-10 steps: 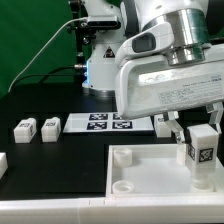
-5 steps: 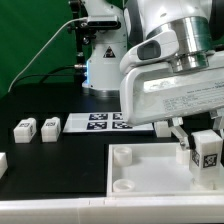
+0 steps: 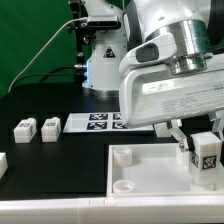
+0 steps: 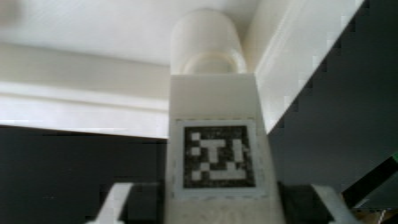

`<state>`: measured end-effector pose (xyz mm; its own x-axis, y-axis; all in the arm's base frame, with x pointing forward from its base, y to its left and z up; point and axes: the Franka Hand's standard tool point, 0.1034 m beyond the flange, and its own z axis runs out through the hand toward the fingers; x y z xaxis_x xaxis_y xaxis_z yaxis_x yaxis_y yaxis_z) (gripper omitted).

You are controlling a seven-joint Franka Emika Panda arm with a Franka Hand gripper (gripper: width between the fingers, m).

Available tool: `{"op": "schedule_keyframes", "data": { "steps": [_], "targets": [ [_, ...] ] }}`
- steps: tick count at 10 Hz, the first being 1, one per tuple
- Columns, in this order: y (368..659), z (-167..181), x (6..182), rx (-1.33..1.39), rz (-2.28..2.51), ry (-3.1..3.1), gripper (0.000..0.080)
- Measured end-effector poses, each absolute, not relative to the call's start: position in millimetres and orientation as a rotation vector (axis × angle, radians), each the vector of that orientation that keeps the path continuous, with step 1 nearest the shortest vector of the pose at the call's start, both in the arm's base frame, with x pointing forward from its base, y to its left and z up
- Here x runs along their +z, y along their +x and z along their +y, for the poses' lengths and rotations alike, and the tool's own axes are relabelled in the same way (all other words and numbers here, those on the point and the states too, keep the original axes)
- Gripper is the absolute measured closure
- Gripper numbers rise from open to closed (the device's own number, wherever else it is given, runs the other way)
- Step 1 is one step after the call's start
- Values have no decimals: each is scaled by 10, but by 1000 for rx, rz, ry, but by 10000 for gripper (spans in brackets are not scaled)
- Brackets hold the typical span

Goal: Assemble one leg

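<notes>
My gripper [image 3: 204, 150] is shut on a white leg [image 3: 205, 160] with a black-and-white tag on its face. It holds the leg upright over the exterior view's right side of the large white tray [image 3: 140, 172], which has round corner sockets. In the wrist view the leg [image 4: 217, 120] runs up the middle between my fingers [image 4: 121, 205], its far end at one of the tray's round corner sockets. Two more small white legs [image 3: 25, 128] [image 3: 50, 126] lie on the black table at the exterior view's left.
The marker board [image 3: 105, 123] lies flat behind the tray. A white piece [image 3: 3, 163] shows at the exterior view's left edge. The arm's large white body [image 3: 170, 90] hangs over the tray's right side. A robot base stands at the back.
The gripper with the leg has shifted a little toward the exterior view's right over the tray; in the last half second it has hardly moved.
</notes>
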<state>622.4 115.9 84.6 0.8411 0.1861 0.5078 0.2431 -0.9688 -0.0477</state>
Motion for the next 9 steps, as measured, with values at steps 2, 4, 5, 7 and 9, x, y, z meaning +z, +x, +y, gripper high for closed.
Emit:
{"op": "schedule_keyframes", "data": {
  "steps": [2,4,5,7,9],
  "targets": [
    [6242,1162,849,-815,-337,-2900,506],
    [6241,1161,848,-814,-337,-2901,506],
    [6241,1161,848,-814,-337,-2901,331],
    [6241,1161,848,-814,-337,-2901,213],
    [6241,1161,848,-814,-337,-2901,153]
  ]
}}
